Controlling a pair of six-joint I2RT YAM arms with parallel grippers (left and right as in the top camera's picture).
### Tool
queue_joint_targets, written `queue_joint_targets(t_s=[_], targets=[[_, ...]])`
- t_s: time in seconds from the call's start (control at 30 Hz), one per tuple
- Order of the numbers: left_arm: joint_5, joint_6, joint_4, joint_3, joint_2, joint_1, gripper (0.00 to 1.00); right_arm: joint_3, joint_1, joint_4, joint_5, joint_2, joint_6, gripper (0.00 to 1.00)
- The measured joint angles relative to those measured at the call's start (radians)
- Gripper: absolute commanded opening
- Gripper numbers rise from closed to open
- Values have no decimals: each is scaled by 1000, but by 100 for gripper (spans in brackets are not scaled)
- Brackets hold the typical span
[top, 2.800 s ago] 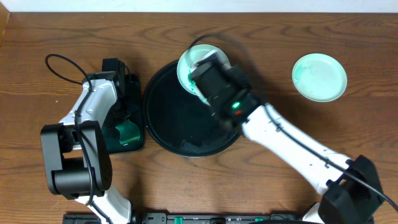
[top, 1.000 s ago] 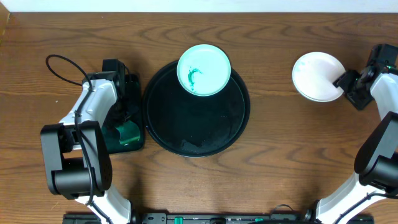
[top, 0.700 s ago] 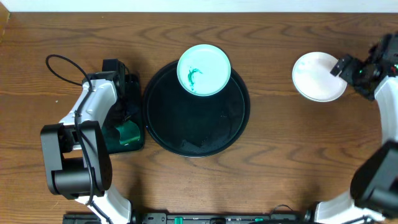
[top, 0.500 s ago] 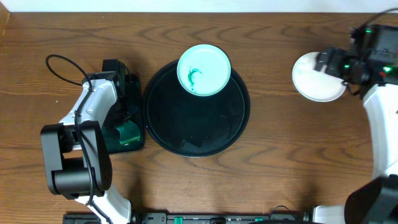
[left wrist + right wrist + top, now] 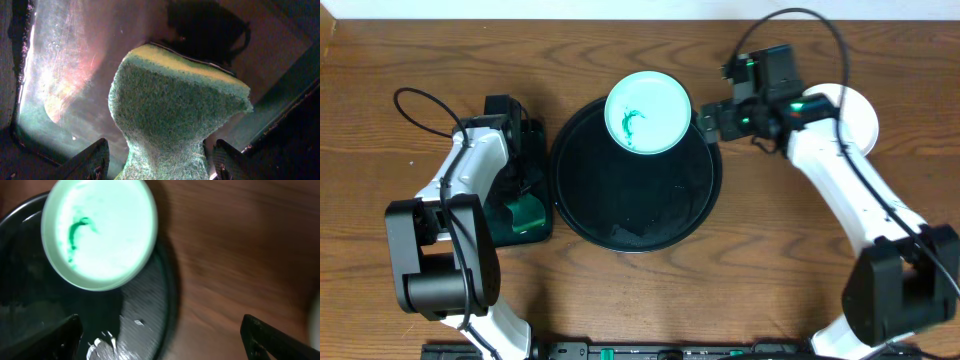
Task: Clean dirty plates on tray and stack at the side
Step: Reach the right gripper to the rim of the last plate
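- Plates: the smeared plate [image 5: 648, 112] lay on the far part of the black tray [image 5: 620, 215], overhanging its rim, just where it had been a second earlier.
- A white plate [image 5: 861, 112] sat on the desk [image 5: 420, 50] well to the right of the tray, partly hidden by the right arm.
- A second ago the right gripper [image 5: 706, 122] had been at that white plate. It had since swung across to hang over the tray's far right edge, just beside the smeared plate.
- The left arm had not shifted. The left gripper [image 5: 523, 190] was down in the small dark tray [image 5: 534, 132] left of the black one.
- Only the right wrist view showed the right gripper's fingers [image 5: 50, 340] spread wide with nothing between them, above the plate's curved green streak and some pale flecks on the tray.
- Only the left wrist view showed the left gripper squeezing a green sponge [image 5: 170, 110], its waist pinched in; overhead showed just a green patch there.
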Motion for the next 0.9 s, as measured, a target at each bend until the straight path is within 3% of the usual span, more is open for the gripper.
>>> queue_joint_targets(t_s=[0.27, 0.53, 0.9], targets=[[0, 0, 0, 0, 0, 0, 67, 0, 69, 186, -10, 109, -7, 84], [0, 0, -5, 0, 0, 0, 67, 0, 67, 249, -38, 213, -3, 79], [0, 0, -18, 0, 0, 0, 67, 0, 67, 429, -52, 287, -2, 81]])
